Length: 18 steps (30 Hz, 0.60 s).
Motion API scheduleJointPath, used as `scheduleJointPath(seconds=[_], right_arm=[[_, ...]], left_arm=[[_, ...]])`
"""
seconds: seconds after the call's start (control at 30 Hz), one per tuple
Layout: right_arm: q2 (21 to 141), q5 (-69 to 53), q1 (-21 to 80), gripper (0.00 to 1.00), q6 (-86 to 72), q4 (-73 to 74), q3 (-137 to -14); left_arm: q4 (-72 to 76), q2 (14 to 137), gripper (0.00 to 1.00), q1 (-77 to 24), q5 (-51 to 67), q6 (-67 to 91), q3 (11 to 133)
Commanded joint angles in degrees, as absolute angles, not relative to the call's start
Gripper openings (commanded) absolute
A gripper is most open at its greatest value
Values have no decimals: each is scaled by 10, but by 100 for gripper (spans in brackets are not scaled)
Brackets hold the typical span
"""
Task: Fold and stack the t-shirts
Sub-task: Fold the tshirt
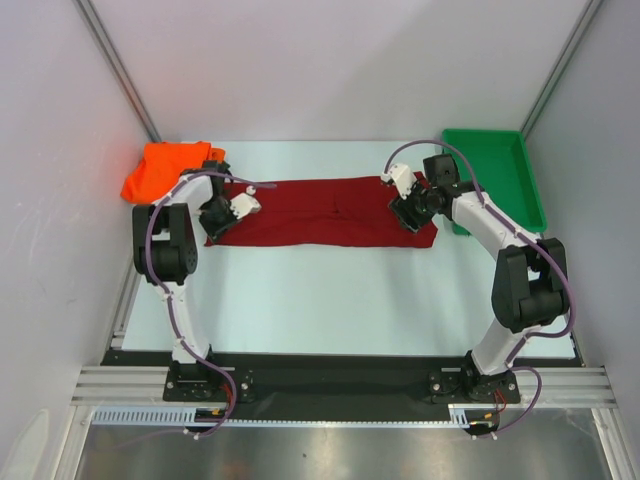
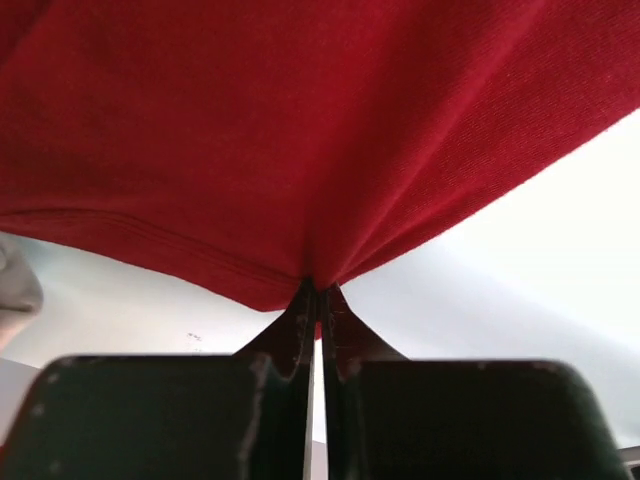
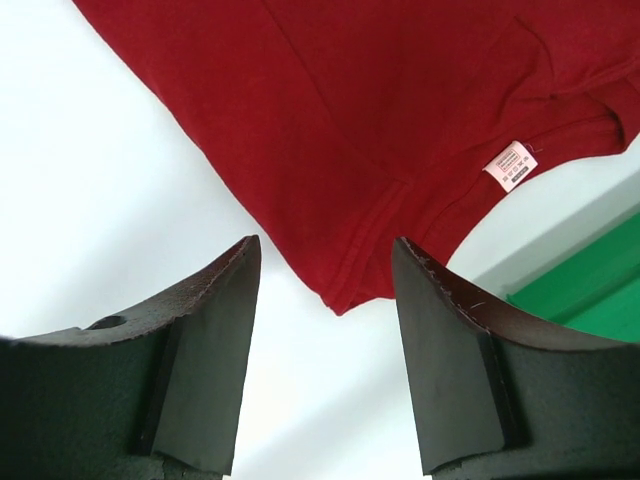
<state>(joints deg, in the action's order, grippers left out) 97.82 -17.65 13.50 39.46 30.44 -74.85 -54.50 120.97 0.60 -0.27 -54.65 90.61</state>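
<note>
A dark red t-shirt [image 1: 320,212] lies spread as a long band across the middle of the table. My left gripper [image 1: 218,218] sits at its left end, shut on a pinch of the hem; in the left wrist view the red cloth [image 2: 300,120] puckers into the closed fingertips of the gripper [image 2: 318,288]. My right gripper [image 1: 412,215] hovers open over the shirt's right end. In the right wrist view a corner of the shirt [image 3: 400,100] lies between and ahead of the gripper [image 3: 325,250], untouched. An orange t-shirt [image 1: 165,165] lies bunched at the back left.
A green plastic tray [image 1: 520,180] stands at the back right, its edge [image 3: 590,290] close beside the right gripper. A white care label [image 3: 510,165] shows on the red shirt. White walls enclose the table on three sides.
</note>
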Motion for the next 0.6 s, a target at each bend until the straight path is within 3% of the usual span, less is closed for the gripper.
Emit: scheduleJointPath(seconds=[0.0, 0.2, 0.57], right_arm=[[963, -168, 135, 60, 403, 305, -744], [1005, -131, 123, 60, 391, 259, -758], [1210, -93, 109, 60, 359, 230, -966]], left_arm=[[-562, 1218, 0, 8, 2, -568, 892], [-576, 1160, 0, 6, 31, -557, 820], [-582, 1040, 0, -30, 45, -512, 676]])
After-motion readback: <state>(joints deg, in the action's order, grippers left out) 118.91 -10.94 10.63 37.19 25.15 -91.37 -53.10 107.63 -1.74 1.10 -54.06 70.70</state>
